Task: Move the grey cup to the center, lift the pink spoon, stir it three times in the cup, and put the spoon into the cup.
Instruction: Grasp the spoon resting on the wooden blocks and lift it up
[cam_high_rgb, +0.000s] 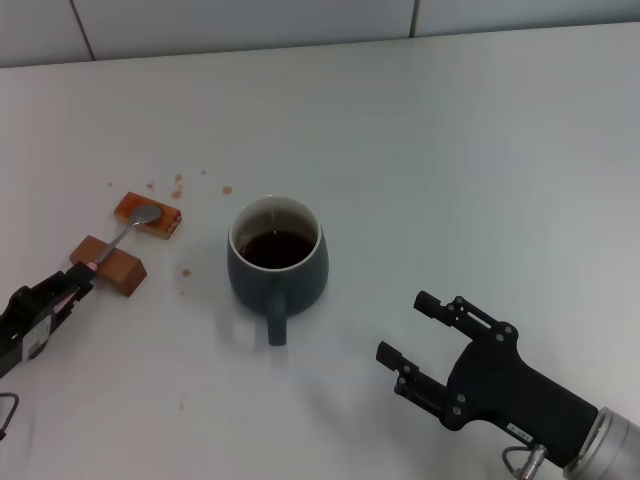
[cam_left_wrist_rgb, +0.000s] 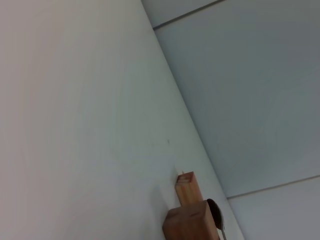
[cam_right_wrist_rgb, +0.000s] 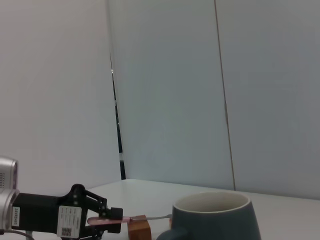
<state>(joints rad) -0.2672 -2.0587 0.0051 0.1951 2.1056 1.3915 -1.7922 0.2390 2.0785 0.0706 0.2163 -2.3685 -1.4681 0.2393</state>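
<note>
The grey cup (cam_high_rgb: 298, 285) stands in the middle of the table with dark liquid inside and its handle toward me; it also shows in the right wrist view (cam_right_wrist_rgb: 215, 222). The pink spoon (cam_high_rgb: 126, 232) lies across two brown blocks to the cup's left, bowl on the far block. My left gripper (cam_high_rgb: 70, 290) is at the spoon's pink handle end. In the right wrist view the left gripper (cam_right_wrist_rgb: 117, 221) is closing, one finger on each side of the pink handle (cam_right_wrist_rgb: 107, 219). My right gripper (cam_high_rgb: 405, 326) is open and empty, right of the cup and nearer to me.
The two brown blocks (cam_high_rgb: 165, 226) (cam_high_rgb: 116, 270) sit left of the cup; one shows at the bottom right of the left wrist view (cam_left_wrist_rgb: 192, 222). Small orange crumbs (cam_high_rgb: 178, 190) lie behind the blocks. A tiled wall runs along the table's far edge.
</note>
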